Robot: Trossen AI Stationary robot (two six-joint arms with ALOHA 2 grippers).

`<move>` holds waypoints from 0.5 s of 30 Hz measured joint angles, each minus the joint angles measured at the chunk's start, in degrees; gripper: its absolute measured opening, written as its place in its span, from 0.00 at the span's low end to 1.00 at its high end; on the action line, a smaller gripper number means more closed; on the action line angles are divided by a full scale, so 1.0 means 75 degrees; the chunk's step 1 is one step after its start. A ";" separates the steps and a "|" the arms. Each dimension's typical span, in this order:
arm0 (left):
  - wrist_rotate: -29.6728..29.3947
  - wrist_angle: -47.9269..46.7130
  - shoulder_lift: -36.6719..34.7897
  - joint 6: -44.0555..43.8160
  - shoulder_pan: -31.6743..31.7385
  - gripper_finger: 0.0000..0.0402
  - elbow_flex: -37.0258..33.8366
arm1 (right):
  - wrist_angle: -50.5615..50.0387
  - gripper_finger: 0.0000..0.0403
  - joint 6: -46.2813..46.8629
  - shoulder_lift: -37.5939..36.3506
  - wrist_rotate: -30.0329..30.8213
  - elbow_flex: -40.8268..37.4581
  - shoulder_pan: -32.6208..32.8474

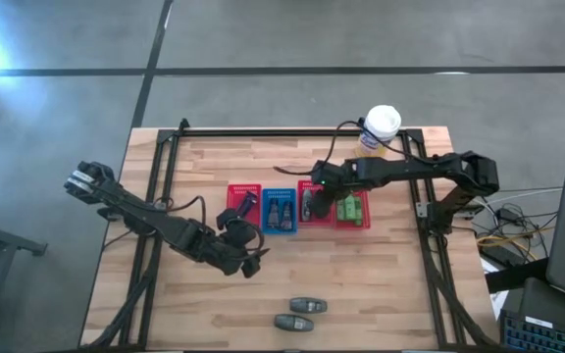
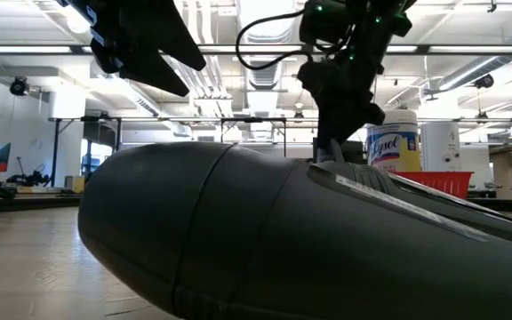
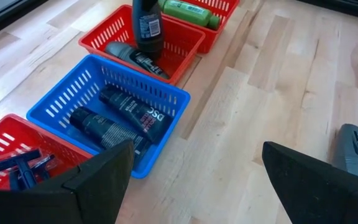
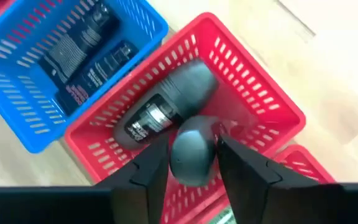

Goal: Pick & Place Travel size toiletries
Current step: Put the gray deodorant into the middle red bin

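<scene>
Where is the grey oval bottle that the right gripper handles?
High view: the right gripper holds the grey oval bottle upright over a red basket, beside the blue basket.

We see a light wooden slatted table with a dark metal frame. Directly on it stand four small mesh baskets in a row: red, blue, red, red. A white-and-yellow canister stands near the far edge. Two grey oval bottles lie near the front edge.
</scene>
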 joint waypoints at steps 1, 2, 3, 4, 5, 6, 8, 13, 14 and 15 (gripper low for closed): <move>0.0000 0.0002 0.0000 0.0000 0.0000 0.90 0.0000 | -0.0070 0.31 -0.0090 0.0000 0.0001 0.0030 0.0000; 0.0003 0.0001 0.0000 -0.0003 0.0000 0.90 0.0000 | -0.0153 0.29 -0.0180 0.0000 0.0010 0.0048 0.0001; 0.0003 0.0001 0.0000 -0.0003 0.0000 0.90 0.0000 | -0.0186 0.26 -0.0261 -0.0004 0.0020 0.0050 0.0003; 0.0002 0.0005 0.0000 -0.0006 0.0000 0.90 0.0000 | -0.0196 0.23 -0.0344 -0.0012 0.0028 0.0052 0.0004; 0.0003 0.0000 0.0000 -0.0006 0.0000 0.90 0.0000 | -0.0241 0.20 -0.0400 -0.0016 0.0031 0.0050 0.0017; 0.0003 0.0000 0.0000 -0.0006 0.0000 0.90 0.0000 | -0.0323 0.18 -0.0436 -0.0029 0.0042 0.0050 0.0017; 0.0003 0.0003 0.0000 0.0000 0.0000 0.90 0.0000 | -0.0431 0.18 -0.0447 -0.0035 0.0045 0.0050 0.0044; 0.0006 0.0006 0.0000 0.0055 0.0000 0.90 -0.0027 | -0.0475 0.18 -0.0570 -0.0028 0.0266 0.0102 0.0302; 0.0006 0.0006 0.0000 0.0052 0.0000 0.90 -0.0054 | -0.0521 0.18 -0.0571 -0.0018 0.0537 0.0141 0.0422; 0.0009 0.0009 0.0000 0.0039 0.0000 0.90 -0.0085 | -0.0567 0.18 -0.0597 -0.0004 0.0866 0.0172 0.0545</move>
